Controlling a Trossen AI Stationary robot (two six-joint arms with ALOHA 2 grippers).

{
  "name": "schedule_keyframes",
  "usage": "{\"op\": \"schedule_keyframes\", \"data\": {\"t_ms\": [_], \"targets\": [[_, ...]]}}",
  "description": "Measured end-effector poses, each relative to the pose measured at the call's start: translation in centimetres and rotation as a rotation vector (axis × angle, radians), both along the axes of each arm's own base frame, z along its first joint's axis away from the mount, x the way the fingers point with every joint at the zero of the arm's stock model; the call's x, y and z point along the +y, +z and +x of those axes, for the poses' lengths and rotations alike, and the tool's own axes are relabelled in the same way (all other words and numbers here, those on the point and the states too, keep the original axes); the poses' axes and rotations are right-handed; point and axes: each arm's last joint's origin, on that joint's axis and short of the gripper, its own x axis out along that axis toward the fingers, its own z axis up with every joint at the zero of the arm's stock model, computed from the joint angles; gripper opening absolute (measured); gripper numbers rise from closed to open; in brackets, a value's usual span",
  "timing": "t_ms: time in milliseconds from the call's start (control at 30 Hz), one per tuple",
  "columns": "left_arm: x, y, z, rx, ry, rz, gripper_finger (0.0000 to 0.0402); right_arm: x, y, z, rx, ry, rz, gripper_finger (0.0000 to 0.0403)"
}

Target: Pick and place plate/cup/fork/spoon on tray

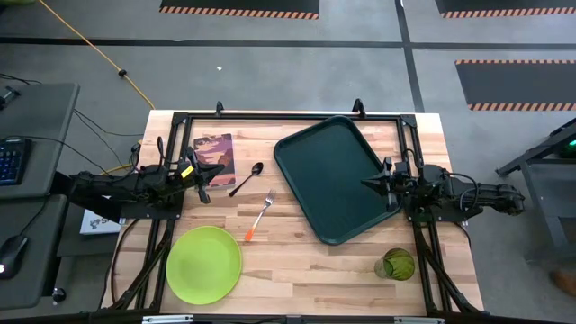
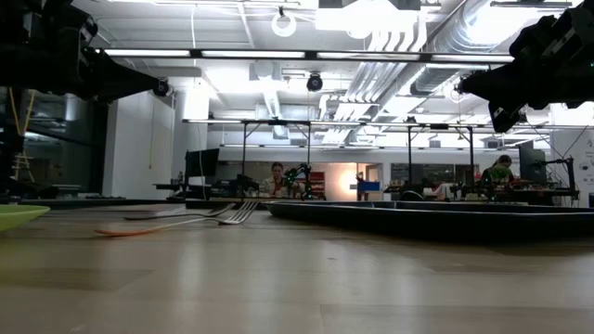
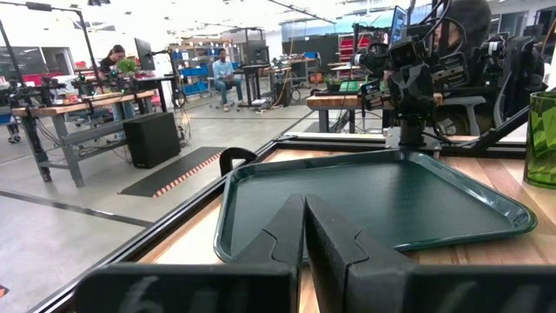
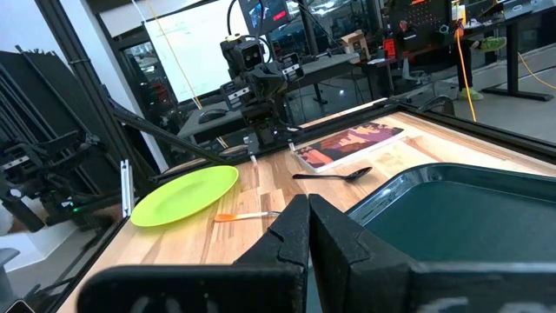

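The dark-green tray (image 1: 335,176) lies flat on the table at the right of centre; it also shows in the left wrist view (image 3: 373,196). The lime-green plate (image 1: 204,264) lies near the front left. The fork (image 1: 259,216) with its orange handle and the dark spoon (image 1: 247,178) lie between the plate and the tray. The green cup (image 1: 395,265) stands upright at the front right. My left gripper (image 1: 219,171) is shut and empty above the maroon book. My right gripper (image 1: 367,184) is shut and empty above the tray's right rim.
A maroon picture book (image 1: 213,160) lies at the far left under the left gripper. A black frame (image 1: 288,117) runs along the table's far edge and sides. Bare wood (image 1: 306,270) lies at the front centre.
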Motion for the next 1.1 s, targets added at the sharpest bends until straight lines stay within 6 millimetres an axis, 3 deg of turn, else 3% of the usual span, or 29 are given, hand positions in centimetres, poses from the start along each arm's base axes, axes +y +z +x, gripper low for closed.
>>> {"op": "schedule_keyframes", "data": {"t_ms": [1100], "targets": [[-0.77, -0.01, 0.03, 0.0, -0.084, 0.0, 0.0005, 0.0, 0.0, 0.0, 0.0, 0.0, 0.0, 0.0]]}}
